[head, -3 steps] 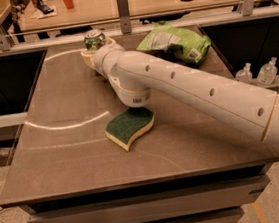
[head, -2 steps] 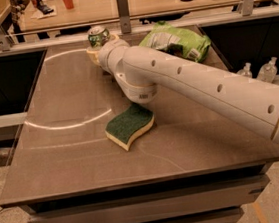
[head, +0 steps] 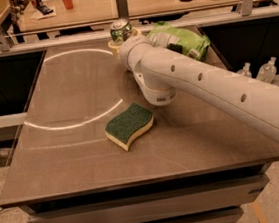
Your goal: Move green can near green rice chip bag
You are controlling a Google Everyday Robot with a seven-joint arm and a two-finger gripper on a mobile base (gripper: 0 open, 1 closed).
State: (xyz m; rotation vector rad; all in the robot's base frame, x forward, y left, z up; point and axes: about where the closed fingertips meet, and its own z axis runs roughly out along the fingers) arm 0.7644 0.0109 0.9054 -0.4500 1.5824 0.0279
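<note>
The green can, with a silver top, stands upright at the far edge of the table. It is held in my gripper, whose cream fingers close around its lower part; the wrist hides most of them. My white arm reaches in from the right across the table. The green rice chip bag, crumpled light green with a white label, lies just right of the can, partly hidden behind the arm. A small gap separates can and bag.
A green-topped yellow sponge lies mid-table in front of the arm. The grey table has a rail along its far edge. Two plastic bottles stand off the right side. A desk with clutter is behind.
My gripper has carried the green can to the right along the far edge, bringing it much closer to the chip bag. The sponge and bag have not moved.
</note>
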